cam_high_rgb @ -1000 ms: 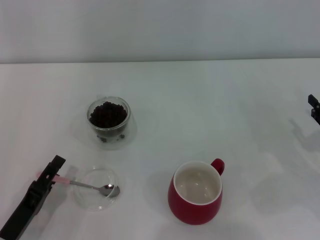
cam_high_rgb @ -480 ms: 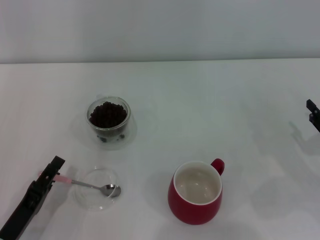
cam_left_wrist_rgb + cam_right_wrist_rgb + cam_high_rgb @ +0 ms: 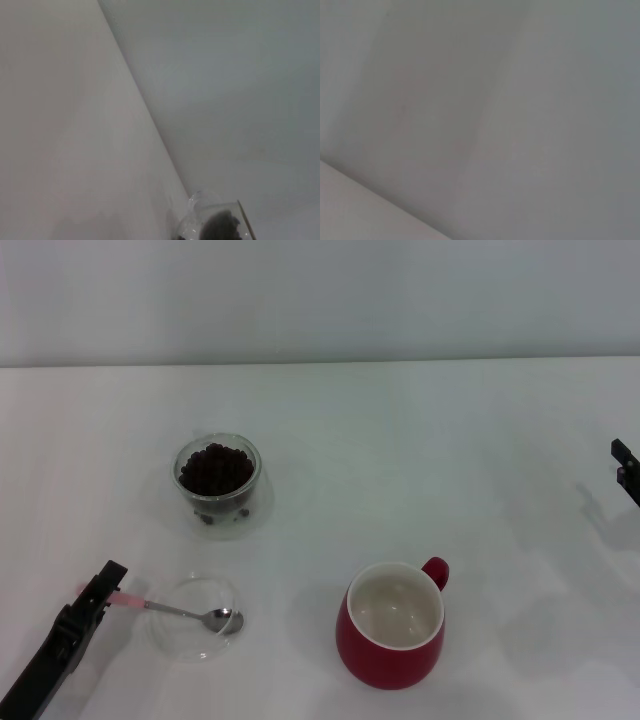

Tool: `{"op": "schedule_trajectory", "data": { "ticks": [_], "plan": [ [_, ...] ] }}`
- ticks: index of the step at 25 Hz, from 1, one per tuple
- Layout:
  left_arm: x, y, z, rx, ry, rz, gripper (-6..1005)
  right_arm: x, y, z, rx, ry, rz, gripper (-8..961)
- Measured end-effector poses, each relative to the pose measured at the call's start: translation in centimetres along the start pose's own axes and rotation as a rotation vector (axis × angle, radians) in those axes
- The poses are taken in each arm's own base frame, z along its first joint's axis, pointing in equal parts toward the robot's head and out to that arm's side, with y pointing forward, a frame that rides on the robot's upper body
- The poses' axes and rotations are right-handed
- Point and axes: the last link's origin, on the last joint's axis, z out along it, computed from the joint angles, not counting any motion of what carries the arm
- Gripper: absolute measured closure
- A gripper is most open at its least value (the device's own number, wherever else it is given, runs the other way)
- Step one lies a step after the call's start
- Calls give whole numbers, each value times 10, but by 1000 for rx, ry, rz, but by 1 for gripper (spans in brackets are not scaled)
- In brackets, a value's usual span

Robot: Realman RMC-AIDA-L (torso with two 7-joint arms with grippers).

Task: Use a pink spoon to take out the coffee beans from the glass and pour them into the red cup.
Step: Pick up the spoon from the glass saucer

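The pink spoon lies with its metal bowl in a shallow clear dish at the front left, and its pink handle reaches left under the tip of my left gripper. A bit of pink shows on the gripper's far side. The glass stands behind the dish, full of dark coffee beans. The left wrist view also catches the glass and the coffee beans. The red cup stands at the front centre, its white inside empty and its handle to the back right. My right gripper hangs at the right edge.
The white table runs back to a pale wall. The right wrist view shows only plain grey surface.
My left gripper has stayed in place and is closing over the spoon's handle. The spoon has barely shifted. The right gripper has moved a little downward at the right edge.
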Motion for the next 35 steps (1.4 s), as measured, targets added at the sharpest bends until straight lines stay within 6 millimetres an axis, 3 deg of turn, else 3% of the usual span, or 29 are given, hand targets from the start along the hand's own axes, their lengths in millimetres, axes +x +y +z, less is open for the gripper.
{"op": "schedule_trajectory", "data": {
  "ticks": [4,10,23,35],
  "plan": [
    [0,0,0,3,-1,-1,553,0,0,1,-1,-1,-6,376],
    [-1,-1,0,10,-3,-4,760,0,1,0,-1,-1,-16,376],
    [-2,-3,0,21,-2,-6,849,-1,3,1,-2,-9,-18,376],
    [5,2,3,-15,12,6,867,2,3,-6,27,0,-6,376]
  ]
}}
